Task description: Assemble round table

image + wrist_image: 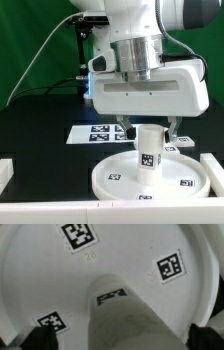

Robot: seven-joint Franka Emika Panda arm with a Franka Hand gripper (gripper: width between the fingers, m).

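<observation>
The large rimmed round disc (pixel 118 180) lies flat on the black table near the front. It fills the wrist view (pixel 60 286), where its square tags show. The short cylindrical post (pixel 149 152) stands upright on the disc, with a tag on its side (pixel 118 314). My gripper (pixel 148 130) hangs straight over the post. Its dark fingers (pixel 38 339) stand on either side of the post's upper part, with a gap on each side (pixel 120 341). The jaws are open and hold nothing. The cross-shaped base lies behind the disc, partly hidden by the post.
The marker board (pixel 92 133) lies flat behind the disc. White border rails run at the exterior view's left (pixel 8 175), right (pixel 214 165) and front edge (pixel 60 212). A green backdrop stands behind the table.
</observation>
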